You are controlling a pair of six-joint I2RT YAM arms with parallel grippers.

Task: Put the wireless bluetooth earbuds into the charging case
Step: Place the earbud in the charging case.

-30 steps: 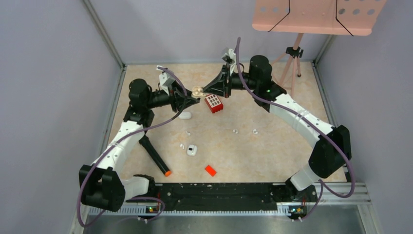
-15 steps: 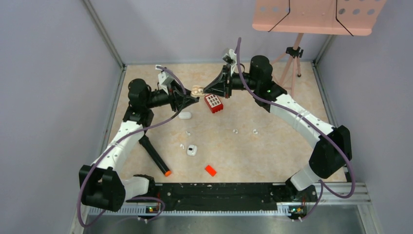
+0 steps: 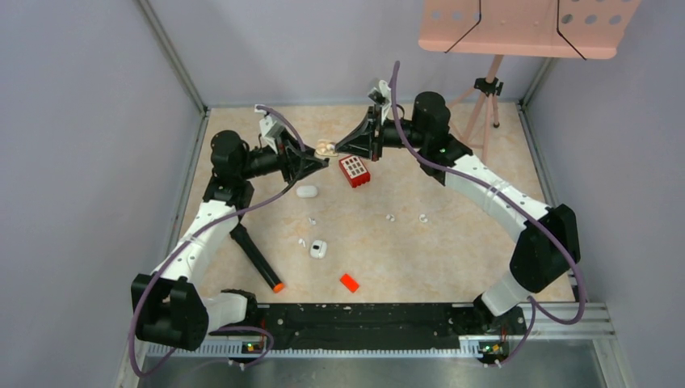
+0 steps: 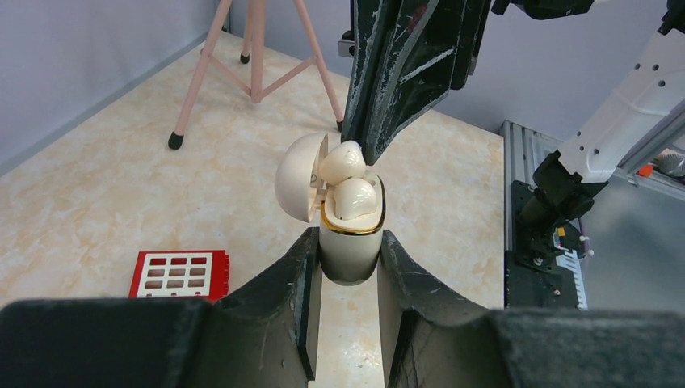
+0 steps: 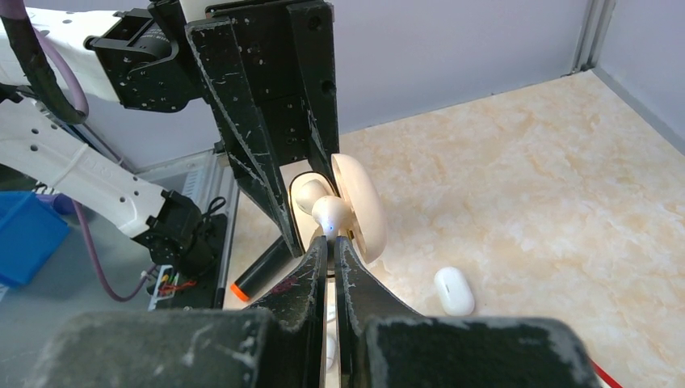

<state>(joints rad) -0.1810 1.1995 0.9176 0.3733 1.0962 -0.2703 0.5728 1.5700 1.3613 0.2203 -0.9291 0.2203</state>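
Above the far middle of the table, in the top view, the left gripper [image 3: 321,161] and right gripper [image 3: 340,149] met tip to tip around a cream charging case [image 3: 325,149] held off the surface, just beside a red block [image 3: 355,170]. Down on the tabletop lay a closed white case [image 3: 306,191], a smaller white case [image 3: 318,249], loose earbuds [image 3: 390,217] scattered between them, a black marker [image 3: 257,259] with an orange tip, and an orange-red chip [image 3: 349,282]. From the left wrist, the left gripper [image 4: 349,242] was clamped on the lower body of the charging case [image 4: 350,250], which stood upright with its lid [image 4: 295,178] swung open to the left. A seated earbud [image 4: 354,198] rested in the case's near socket, and a second, held earbud [image 4: 342,162] sat just above it at the mouth, touching the tip of the right gripper [image 4: 373,149]. From the right wrist, the right gripper [image 5: 331,241] had its jaws pinched almost together on the stem of the held earbud [image 5: 331,212], its head pressed against the open case beside the seated earbud [image 5: 307,192]; the closed white case [image 5: 454,291] lay on the table beyond.
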